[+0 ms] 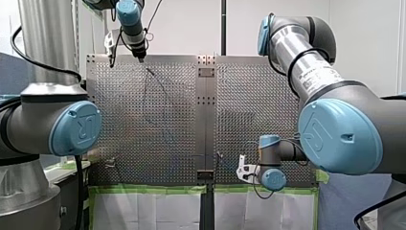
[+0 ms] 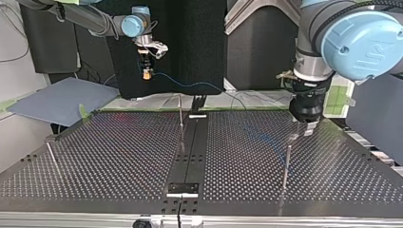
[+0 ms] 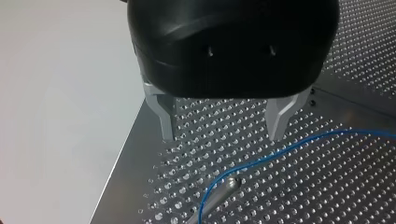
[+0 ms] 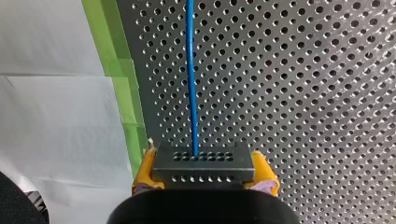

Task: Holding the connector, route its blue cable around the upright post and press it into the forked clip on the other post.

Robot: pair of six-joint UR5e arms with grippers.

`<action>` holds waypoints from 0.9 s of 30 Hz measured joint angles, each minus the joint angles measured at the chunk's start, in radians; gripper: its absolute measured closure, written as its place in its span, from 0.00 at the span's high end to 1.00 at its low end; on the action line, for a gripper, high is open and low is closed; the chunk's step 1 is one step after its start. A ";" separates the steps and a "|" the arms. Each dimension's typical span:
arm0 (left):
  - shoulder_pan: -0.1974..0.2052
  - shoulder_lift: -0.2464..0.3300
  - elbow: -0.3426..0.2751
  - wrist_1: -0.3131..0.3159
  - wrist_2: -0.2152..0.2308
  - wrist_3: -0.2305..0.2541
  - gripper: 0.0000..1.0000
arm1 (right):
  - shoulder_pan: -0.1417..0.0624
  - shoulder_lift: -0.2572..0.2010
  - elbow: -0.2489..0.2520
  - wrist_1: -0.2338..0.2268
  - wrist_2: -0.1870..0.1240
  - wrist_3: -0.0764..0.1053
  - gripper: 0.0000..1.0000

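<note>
My right gripper (image 4: 204,179) is shut on the dark connector (image 4: 203,164), its yellow pads on either side. The blue cable (image 4: 191,70) runs straight out ahead of it over the perforated table. In the top view my right gripper (image 2: 148,73) holds the connector above the far edge, and the cable (image 2: 190,86) trails toward the middle. My left gripper (image 3: 224,135) is open, its metal fingers (image 3: 166,119) empty above the plate. Just ahead of it the cable (image 3: 299,144) bends against an upright post (image 3: 226,186). In the top view that gripper (image 2: 306,127) hangs behind the post (image 2: 286,164).
A second thin post (image 2: 180,111) stands near the table's centre seam, and a third (image 2: 51,154) at the top view's left. Green tape (image 4: 128,93) and white sheeting line the table edge beside my right gripper. A grey board (image 2: 57,99) lies off the table.
</note>
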 joint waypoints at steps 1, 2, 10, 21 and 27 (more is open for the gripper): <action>-0.001 0.000 0.000 0.000 0.000 0.000 0.94 | 0.000 0.000 0.000 0.000 0.000 0.000 0.00; -0.002 0.000 0.000 0.001 -0.001 0.000 0.94 | 0.000 0.000 0.000 0.000 0.000 0.000 0.00; -0.007 0.001 0.000 -0.001 -0.006 -0.001 0.94 | 0.000 0.000 0.000 0.000 0.000 0.000 0.00; -0.007 0.000 0.000 -0.036 -0.089 -0.005 0.94 | 0.001 -0.001 0.000 0.000 0.000 0.000 0.00; -0.007 0.000 0.000 -0.037 -0.100 -0.007 0.94 | 0.001 0.000 0.000 0.000 0.000 0.000 0.00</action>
